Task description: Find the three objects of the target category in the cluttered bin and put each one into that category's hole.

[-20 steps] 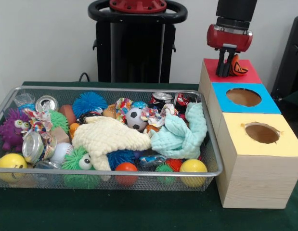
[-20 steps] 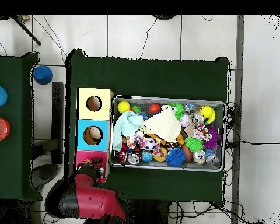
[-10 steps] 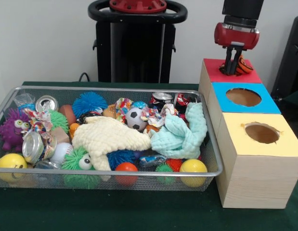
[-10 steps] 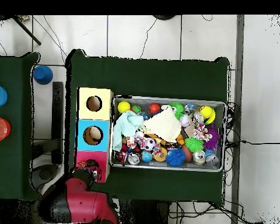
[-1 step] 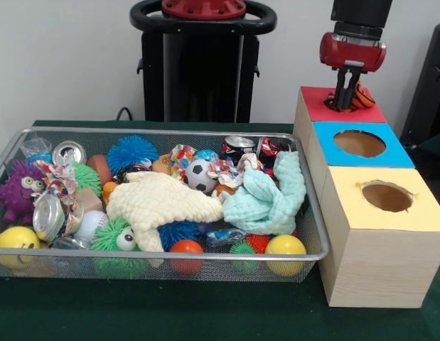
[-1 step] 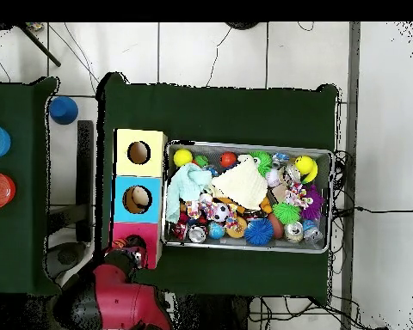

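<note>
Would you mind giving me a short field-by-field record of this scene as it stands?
Gripper: gripper over the red box, an orange and black object at its tips; grip unclear
Boxes: red, blue box and yellow box in a row, each with a round hole on top
Bin: wire bin beside the boxes
Contents: cream cloth, mint cloth, soccer ball, cans, spiky balls
</note>
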`<action>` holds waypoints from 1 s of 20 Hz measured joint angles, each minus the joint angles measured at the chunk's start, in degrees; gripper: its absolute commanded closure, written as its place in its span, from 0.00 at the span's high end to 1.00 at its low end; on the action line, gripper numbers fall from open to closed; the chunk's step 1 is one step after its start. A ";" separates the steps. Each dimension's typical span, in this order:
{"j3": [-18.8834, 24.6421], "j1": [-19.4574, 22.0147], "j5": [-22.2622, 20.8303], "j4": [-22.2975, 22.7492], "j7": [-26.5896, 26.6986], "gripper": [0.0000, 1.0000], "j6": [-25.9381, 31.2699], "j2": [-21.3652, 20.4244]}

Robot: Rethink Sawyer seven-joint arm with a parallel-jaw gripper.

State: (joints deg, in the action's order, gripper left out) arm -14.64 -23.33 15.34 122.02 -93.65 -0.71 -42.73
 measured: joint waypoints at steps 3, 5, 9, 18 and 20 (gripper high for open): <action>0.01 0.43 0.00 0.05 0.00 0.00 0.00 0.00; 0.10 1.37 0.00 0.11 0.00 0.00 0.00 0.00; 0.93 3.80 -0.19 0.57 0.00 0.00 0.01 -0.42; 4.69 13.27 -4.64 2.85 0.00 0.00 0.01 -5.32; 5.12 14.63 -5.44 3.41 0.00 0.00 0.00 -6.38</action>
State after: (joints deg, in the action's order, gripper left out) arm -9.52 -8.70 9.89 125.43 -93.65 -0.71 -49.11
